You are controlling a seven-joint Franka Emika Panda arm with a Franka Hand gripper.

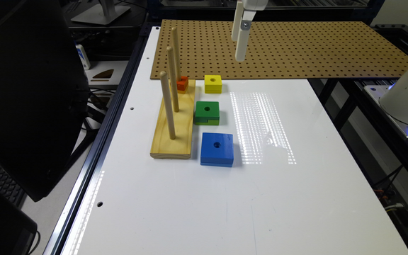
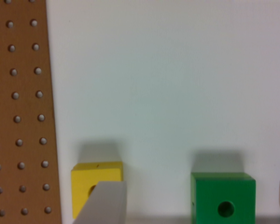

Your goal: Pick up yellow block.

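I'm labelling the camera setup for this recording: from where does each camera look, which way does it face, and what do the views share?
Exterior view: off the arm, raised beyond one end of the white table, looking down its length toward the pegboard; the gripper hangs above the table.
Wrist view: on the wrist, looking down at the table; one of the fingers partly covers the yellow block.
Shared: yellow block, green block, pegboard, table.
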